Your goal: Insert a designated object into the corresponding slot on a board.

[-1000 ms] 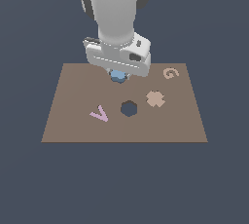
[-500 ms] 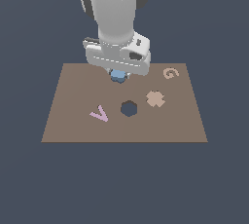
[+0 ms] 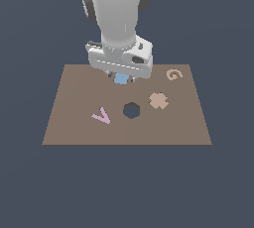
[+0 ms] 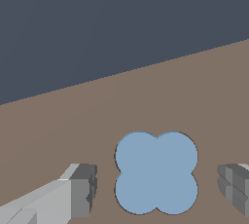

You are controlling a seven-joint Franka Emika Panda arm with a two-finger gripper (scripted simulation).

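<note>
My gripper [image 4: 155,186] hangs over the far part of the board [image 3: 69,118] with its fingers [image 4: 82,189] spread. A gap shows on each side of the blue block [image 4: 156,173] that sits flush in the board between them, so nothing blocks them. In the exterior view, the rest of the board carries low things only: the pink V [image 3: 101,117] at 7 o'clock from the block, the hexagonal hole [image 3: 131,110] at 5 o'clock, the tan cross [image 3: 158,100] at 4 o'clock, the G [image 3: 173,75] at 3 o'clock. None stands tall enough to block a pass above.
</note>
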